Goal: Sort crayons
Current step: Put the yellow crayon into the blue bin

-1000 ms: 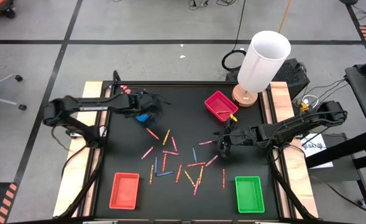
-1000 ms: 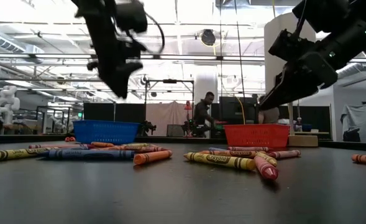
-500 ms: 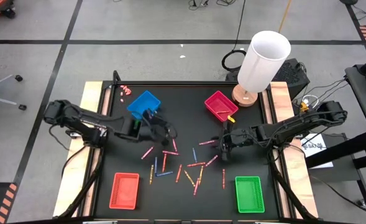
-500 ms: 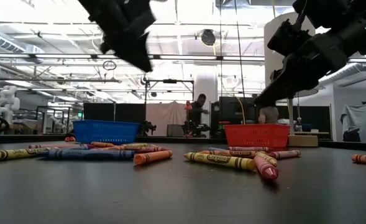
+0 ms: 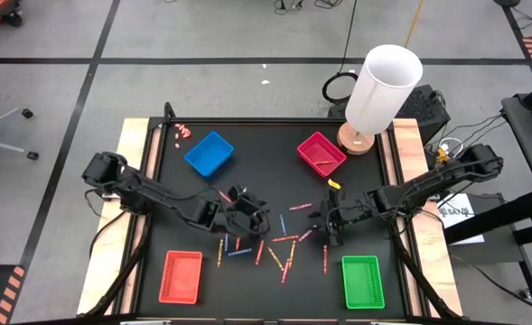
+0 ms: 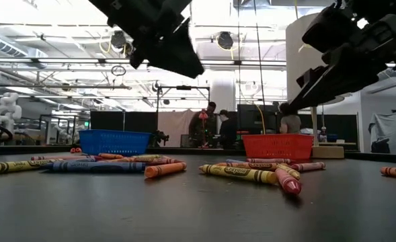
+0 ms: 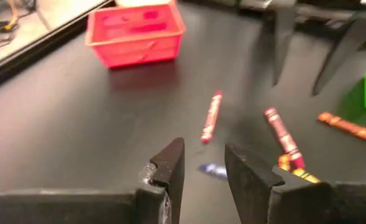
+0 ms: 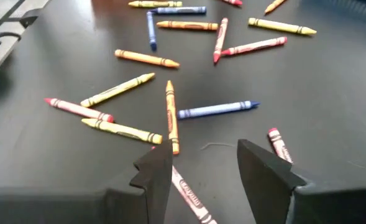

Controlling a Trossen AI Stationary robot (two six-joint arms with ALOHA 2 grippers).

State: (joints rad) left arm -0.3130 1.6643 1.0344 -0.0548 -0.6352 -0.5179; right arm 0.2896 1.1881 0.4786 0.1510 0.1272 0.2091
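Your crayons (image 5: pixel 267 242) lie loose in red, orange, yellow and blue across the middle of the black desk (image 5: pixel 275 280), between the four trays. Your left claw (image 5: pixel 252 219) hangs over the far left part of the scatter, fingers parted a narrow gap and holding nothing. Your right claw (image 5: pixel 331 227) hangs over the right edge, parted wider, also empty.

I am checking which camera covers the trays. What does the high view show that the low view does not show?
Only the high view shows the green tray, the red tray at the near edge and the white cylinder's open top. Only the low view shows people in the room behind. Both show the blue tray, the magenta tray and the scattered crayons.
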